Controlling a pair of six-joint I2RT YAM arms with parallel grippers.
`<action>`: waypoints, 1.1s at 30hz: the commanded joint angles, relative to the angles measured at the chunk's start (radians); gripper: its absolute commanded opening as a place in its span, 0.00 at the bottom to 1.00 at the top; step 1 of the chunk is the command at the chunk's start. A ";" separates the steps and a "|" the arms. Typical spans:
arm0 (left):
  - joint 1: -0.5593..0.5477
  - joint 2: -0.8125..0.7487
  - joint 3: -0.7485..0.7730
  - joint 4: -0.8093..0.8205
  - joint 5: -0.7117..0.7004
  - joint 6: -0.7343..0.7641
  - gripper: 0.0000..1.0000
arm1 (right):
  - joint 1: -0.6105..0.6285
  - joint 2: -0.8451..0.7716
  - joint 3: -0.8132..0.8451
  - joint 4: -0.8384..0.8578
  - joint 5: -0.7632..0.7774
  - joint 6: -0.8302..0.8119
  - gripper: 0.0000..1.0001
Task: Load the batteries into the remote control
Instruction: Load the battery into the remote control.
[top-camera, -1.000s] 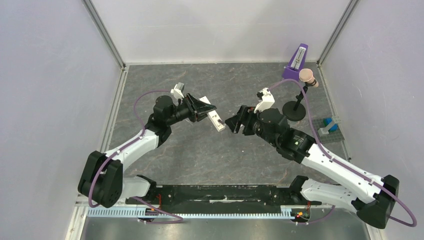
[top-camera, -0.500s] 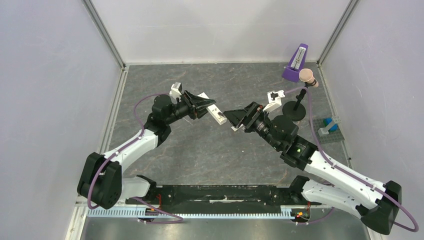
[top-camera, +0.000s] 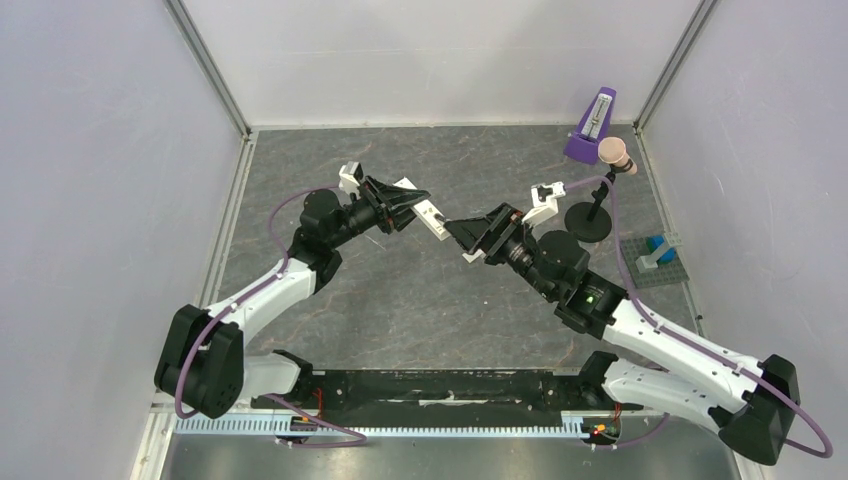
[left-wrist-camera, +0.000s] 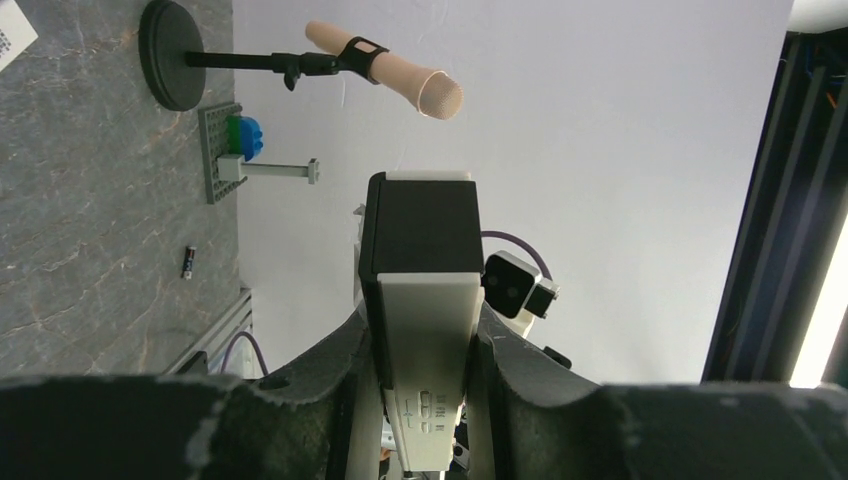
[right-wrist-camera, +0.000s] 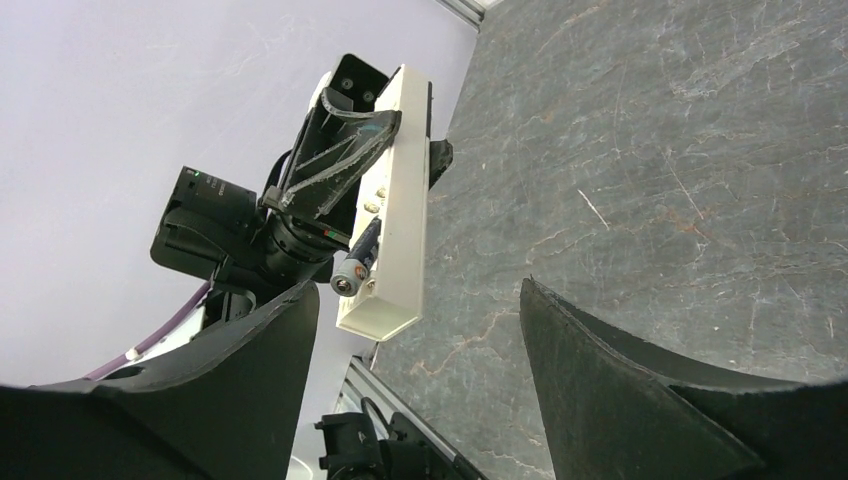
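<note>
My left gripper (top-camera: 405, 207) is shut on the white remote control (top-camera: 432, 217) and holds it above the floor, free end toward the right arm. In the left wrist view the remote (left-wrist-camera: 420, 290) sits clamped between both fingers. In the right wrist view the remote (right-wrist-camera: 395, 210) shows its recess side, with one dark battery (right-wrist-camera: 358, 262) sticking out of it at a tilt. My right gripper (top-camera: 468, 240) is open and empty, its jaws wide, just short of the remote's end (right-wrist-camera: 420, 290). A second battery (left-wrist-camera: 187, 262) lies on the floor.
A purple metronome (top-camera: 590, 125) stands at the back right. A microphone on a black round stand (top-camera: 590, 215) is beside it. A grey studded plate with a blue brick (top-camera: 655, 255) lies at the right, near the loose battery.
My left gripper has raised the remote up and back a little. My right gripper has turned and risen a little.
</note>
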 joint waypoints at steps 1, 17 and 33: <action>0.005 -0.025 0.002 0.074 0.000 -0.052 0.02 | 0.001 0.010 0.017 0.052 0.010 -0.004 0.76; 0.006 -0.026 0.003 0.034 0.003 -0.014 0.02 | 0.001 0.030 0.016 0.119 -0.040 -0.050 0.82; 0.005 -0.028 0.002 0.021 0.017 0.002 0.02 | -0.013 0.008 -0.003 0.092 -0.019 0.025 0.63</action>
